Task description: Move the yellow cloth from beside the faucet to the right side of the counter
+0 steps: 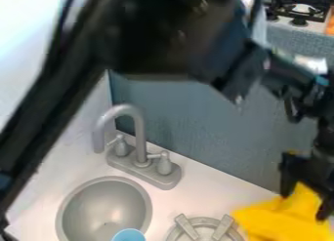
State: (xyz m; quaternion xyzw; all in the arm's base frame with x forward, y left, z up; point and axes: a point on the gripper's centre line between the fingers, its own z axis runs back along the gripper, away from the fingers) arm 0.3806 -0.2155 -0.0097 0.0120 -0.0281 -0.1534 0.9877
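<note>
Basically, the yellow cloth point(267, 218) lay on the counter point(196, 191), bunched up between the jaws of the black gripper point(303, 207). They stood well apart, one on each side of a raised fold; whether they pressed on it, I couldn't tell. Left of the jaws came a round grey piece with two bars point(187, 227), then the light-blue cup point(129, 235), sink point(104, 206) and grey faucet point(139, 130).

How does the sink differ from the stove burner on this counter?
The sink is a smooth, hollow bowl; the burner is a ring with raised bars.
A light blue round object shows at the sink's lower edge, while the yellow cloth lies beside the burner.
Both are grey, with round outlines, on the white counter.
</note>
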